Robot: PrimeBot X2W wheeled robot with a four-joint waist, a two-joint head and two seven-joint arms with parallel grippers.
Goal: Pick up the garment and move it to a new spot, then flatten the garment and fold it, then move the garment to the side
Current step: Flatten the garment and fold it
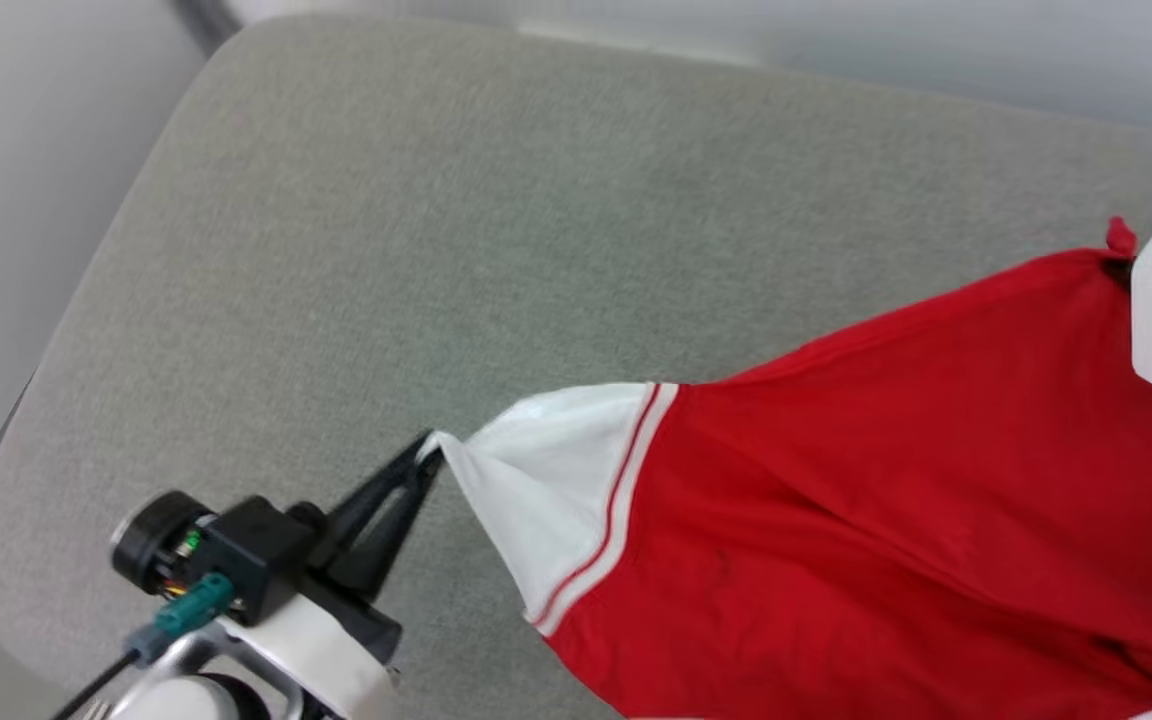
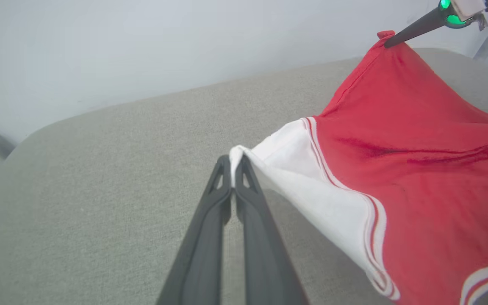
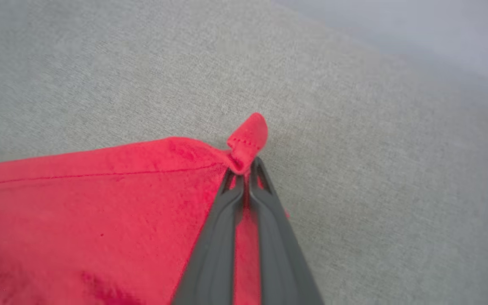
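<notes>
While stretched between two arms, the red garment (image 1: 886, 480) hangs low over a grey counter (image 1: 436, 200).
Head view: left gripper (image 1: 428, 450), jaws pinching the white sleeve tip; soft jersey sags. Left wrist view: right gripper (image 2: 390, 41) nips a red corner. Right wrist view: jaws shut on the stitched hem above woven cloth; pulling evenly should flatten it best.

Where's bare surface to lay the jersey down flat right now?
Bare: far half and left side of the grey padded surface, from its rounded far-left corner down to the left pincer. Crowded: near right, where the garment is stretched between the left pincer, shut on its white sleeve, and the right pincer, shut on a red corner.
</notes>
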